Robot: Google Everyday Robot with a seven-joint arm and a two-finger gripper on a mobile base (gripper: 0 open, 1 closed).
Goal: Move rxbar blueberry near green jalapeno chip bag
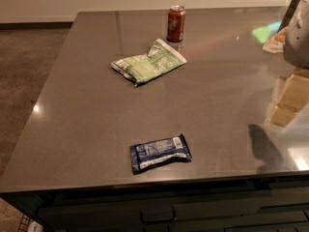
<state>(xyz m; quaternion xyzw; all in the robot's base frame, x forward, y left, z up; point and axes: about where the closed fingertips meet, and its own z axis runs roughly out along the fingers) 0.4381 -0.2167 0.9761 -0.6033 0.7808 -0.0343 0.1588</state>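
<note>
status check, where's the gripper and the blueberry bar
Gripper at right edge, away from the bar. Rxbar blueberry flat near front edge. Green jalapeno chip bag mid-table, soda can behind it, not between.

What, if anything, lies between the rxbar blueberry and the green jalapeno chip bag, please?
Nothing visible does: only bare table separates the rxbar blueberry near the front edge from the green jalapeno chip bag farther back. The soda can stands beyond the bag, off that path. The hand is at the view's right edge.
</note>
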